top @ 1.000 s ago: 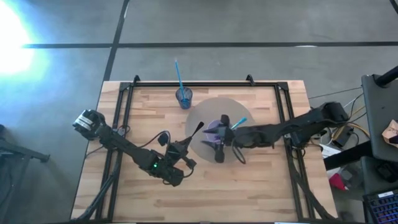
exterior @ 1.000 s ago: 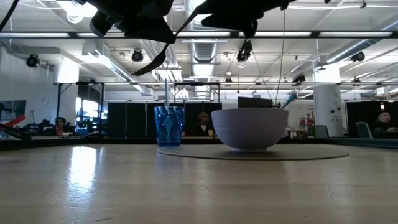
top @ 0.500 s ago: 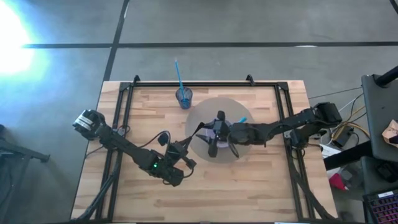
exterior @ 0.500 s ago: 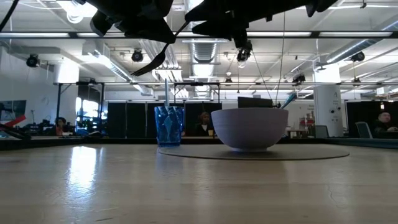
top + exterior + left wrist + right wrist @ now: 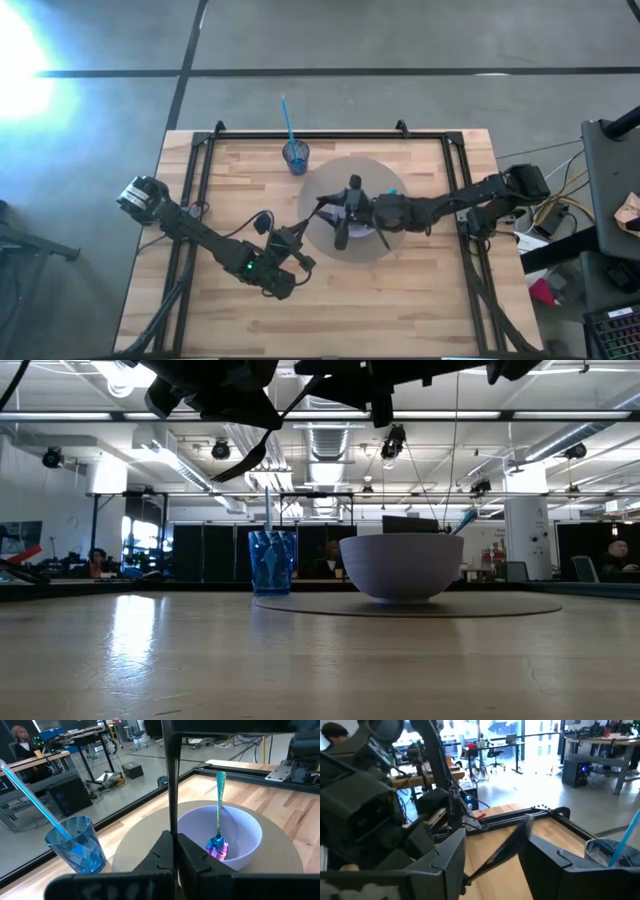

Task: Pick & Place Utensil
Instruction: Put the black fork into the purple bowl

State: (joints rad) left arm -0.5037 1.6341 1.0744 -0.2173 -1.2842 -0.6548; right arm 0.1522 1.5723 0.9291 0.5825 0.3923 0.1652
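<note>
**Utensils at the bowl, both arms over the mat**

Utensils number two here: a black spoon (image 5: pixel 310 213) held in the left claw (image 5: pixel 296 235), and an iridescent spoon (image 5: pixel 218 827) resting inside the bowl (image 5: pixel 250 832). We see the black spoon pinched between the left claw's closed fingers, its long handle rising straight up in the left wrist view (image 5: pixel 172 795) and its dark bowl end hanging above the desk in the low view (image 5: pixel 248 458). It is in the air, near the left edge of the round mat (image 5: pixel 325 180), not touching anything below.

We find the iridescent spoon leaning against the inner wall of the pale lavender bowl, head down at the bottom, blue-green handle up past the rim. The bowl sits at the middle of the grey mat, which lies on the wooden desk (image 5: pixel 430 290) toward its far edge.

We place the right claw (image 5: pixel 347 210) directly above the bowl, reaching in from the desk's right side. Its two fingers (image 5: pixel 445 865) stand apart in the right wrist view, with the black spoon between them.

Just beside the mat, close to the desk's far edge, stands a blue tumbler (image 5: pixel 295 156) with a blue straw (image 5: pixel 287 118) leaning out of it.
</note>
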